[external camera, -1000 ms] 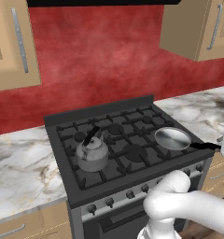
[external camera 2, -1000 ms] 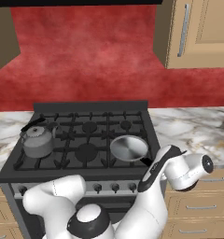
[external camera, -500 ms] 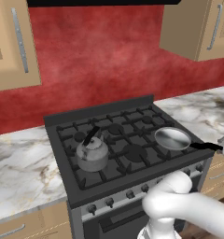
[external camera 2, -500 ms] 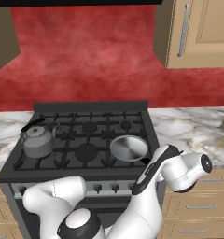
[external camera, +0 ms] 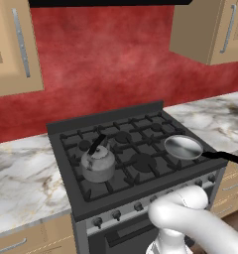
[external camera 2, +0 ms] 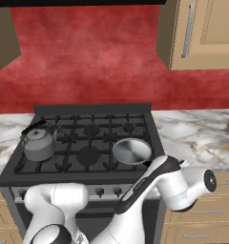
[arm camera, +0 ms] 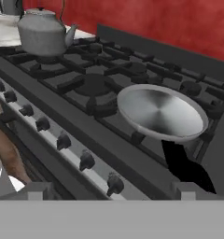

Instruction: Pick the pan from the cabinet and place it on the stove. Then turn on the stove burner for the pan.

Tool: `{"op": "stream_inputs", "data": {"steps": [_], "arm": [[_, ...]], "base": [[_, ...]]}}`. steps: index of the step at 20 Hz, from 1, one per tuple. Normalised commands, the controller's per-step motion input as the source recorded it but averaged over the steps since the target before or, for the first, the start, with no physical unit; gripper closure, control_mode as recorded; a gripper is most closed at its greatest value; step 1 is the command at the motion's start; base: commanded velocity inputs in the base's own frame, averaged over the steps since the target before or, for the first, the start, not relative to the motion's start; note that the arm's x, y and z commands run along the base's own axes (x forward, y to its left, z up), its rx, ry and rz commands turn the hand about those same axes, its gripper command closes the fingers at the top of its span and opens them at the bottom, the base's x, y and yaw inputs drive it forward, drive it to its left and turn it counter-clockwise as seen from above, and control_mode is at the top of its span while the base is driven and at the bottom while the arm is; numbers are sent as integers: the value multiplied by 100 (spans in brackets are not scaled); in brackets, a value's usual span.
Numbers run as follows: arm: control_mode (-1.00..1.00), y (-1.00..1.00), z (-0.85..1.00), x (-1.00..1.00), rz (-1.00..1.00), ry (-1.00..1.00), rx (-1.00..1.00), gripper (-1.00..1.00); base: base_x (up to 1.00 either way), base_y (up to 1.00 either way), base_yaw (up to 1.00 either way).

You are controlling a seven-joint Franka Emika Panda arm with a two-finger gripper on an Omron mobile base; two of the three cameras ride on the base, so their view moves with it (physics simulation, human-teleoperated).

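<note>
Pan [arm camera: 158, 111] sits on the stove [arm camera: 86, 88] grate at frame centre-right; my gripper [arm camera: 111, 189] hangs below it, jaws wide, holding nothing.

Grey kettle [external camera: 97, 163] upright, near marble counter [external camera: 22, 183].

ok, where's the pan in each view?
Left base view: pan on the stove's front right grate, handle pointing right.
Right base view: pan front right, above the arm.
Hand view: pan centre right.
Shared landmark: kettle front left.
</note>
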Motion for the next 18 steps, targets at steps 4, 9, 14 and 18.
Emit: {"op": "stream_inputs", "data": {"steps": [4, 9, 14, 18], "arm": [[-100, 14, 6, -65, 0, -17, 0, -100], [-100, 18, 0, -38, 0, -9, 5, -100], [-100, 6, -2, -14, -1, -3, 9, -100], [-100, -2, -22, 0, -8, -3, 12, -100]], "base": [[0, 0, 0], [0, 0, 0], [0, 0, 0], [0, 0, 0]]}}
